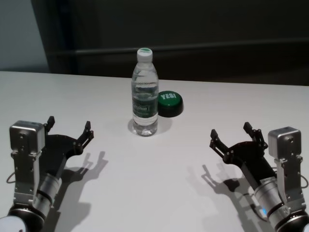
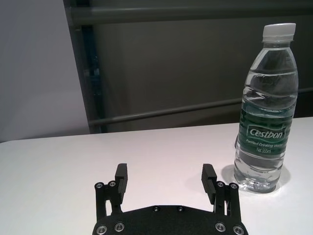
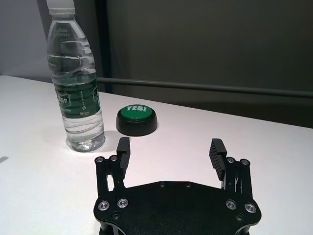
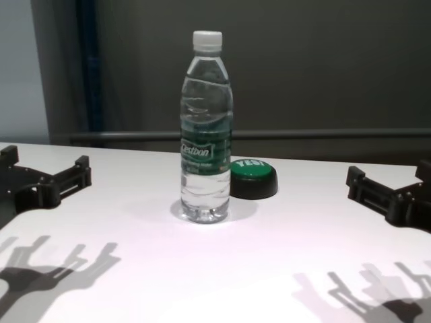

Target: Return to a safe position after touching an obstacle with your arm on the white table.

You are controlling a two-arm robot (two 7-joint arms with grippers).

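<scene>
One water bottle, one green push-button, two open-fingered hands — left hand, right hand — on one white desk.

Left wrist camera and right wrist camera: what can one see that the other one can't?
Only the left wrist view shows the left gripper, open above the white table, and the whole white cap of the water bottle. Only the right wrist view shows the right gripper, also open, and the green YES! push-button beside the bottle. Both show the upright bottle with its dark green label, the table, and the dark wall behind.
</scene>
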